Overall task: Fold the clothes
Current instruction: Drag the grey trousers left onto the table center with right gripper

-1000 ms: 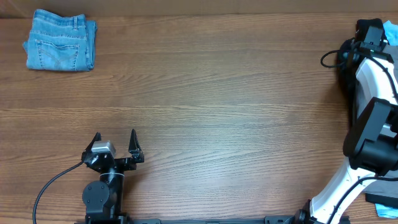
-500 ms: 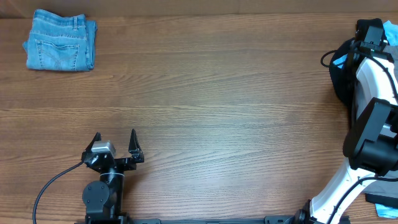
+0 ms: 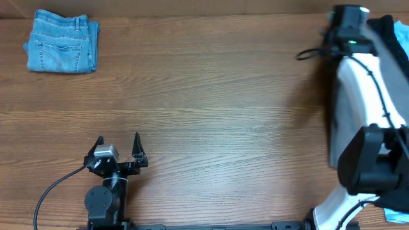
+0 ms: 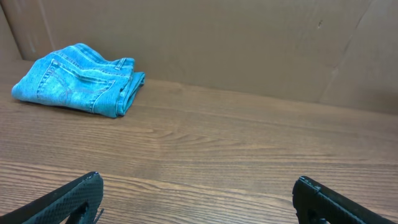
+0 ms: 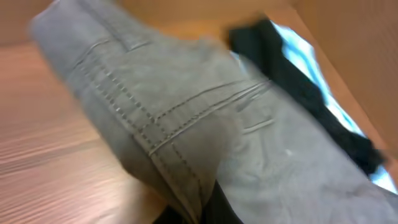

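Observation:
Grey shorts (image 5: 186,124) fill the right wrist view, and a fold of them is pinched between my right gripper's (image 5: 208,211) dark fingers at the bottom edge. In the overhead view my right gripper (image 3: 348,29) is at the far right of the table, with grey cloth (image 3: 391,64) trailing beside the arm. Black (image 5: 292,81) and light-blue (image 5: 311,56) garments lie behind the shorts. Folded blue denim shorts (image 3: 62,50) lie at the far left corner and also show in the left wrist view (image 4: 78,78). My left gripper (image 3: 118,150) is open and empty near the front edge, and in its own view (image 4: 198,193) its fingers stand wide apart.
A brown cardboard wall (image 4: 249,43) stands along the table's far edge. A light-blue garment (image 3: 402,29) lies at the right edge of the table. The wooden table top (image 3: 211,115) stretches between the two arms.
My right arm has swung left from the right edge, drawing the grey shorts with it. The left arm and the denim shorts have not moved.

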Available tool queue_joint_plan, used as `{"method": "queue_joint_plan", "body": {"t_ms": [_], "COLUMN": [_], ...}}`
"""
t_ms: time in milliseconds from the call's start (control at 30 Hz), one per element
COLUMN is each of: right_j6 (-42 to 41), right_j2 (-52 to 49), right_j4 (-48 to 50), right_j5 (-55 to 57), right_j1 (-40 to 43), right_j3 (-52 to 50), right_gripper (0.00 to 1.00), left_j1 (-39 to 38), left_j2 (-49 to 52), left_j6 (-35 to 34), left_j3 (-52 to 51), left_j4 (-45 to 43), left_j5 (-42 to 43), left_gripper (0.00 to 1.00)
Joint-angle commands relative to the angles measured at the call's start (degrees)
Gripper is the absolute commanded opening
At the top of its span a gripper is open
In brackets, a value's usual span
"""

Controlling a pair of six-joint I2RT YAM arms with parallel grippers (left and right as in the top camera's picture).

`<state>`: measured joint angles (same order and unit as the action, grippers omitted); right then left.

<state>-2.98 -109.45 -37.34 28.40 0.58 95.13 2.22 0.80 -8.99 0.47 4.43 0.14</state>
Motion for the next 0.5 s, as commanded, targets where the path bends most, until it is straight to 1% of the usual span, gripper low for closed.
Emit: {"method": "queue_joint_plan", "body": {"t_ms": [0,67,233,300,467], "right_j6": [-0.33,-2.23,-13.79,-16.28,-22.56], "right_j2": [1.75,1.66,0.74,-0.87,-6.84], "right_j4": [-0.55,-1.11,0.44,2.21,4.39], "right_j5": [-3.78,-7.87,-20.15,-24.20,-27.91], "right_j1": [-6.64,-10.62,-20.76,-25.27,-36.39], "right_j3": [1.68,1.64,1.64,1.64,1.64], "right_gripper": [0.04,0.04,0.04,0.04,0.04], "left_j1": [-0.37,-0.37,-0.37,-0.37,-0.37], "left_j2": [-0.44,-0.44,-0.44,-0.44,-0.44], "left_j6": [0.22,0.22,0.22,0.22,0.22], "left_j3": [-0.20,-0.20,-0.20,-0.20,-0.20], "left_j4": [0.00,0.00,0.00,0.00,0.00], "left_j5": [-0.55,-0.55,-0.55,-0.55,-0.55], "left_gripper": [1.00,1.00,1.00,1.00,1.00]}}
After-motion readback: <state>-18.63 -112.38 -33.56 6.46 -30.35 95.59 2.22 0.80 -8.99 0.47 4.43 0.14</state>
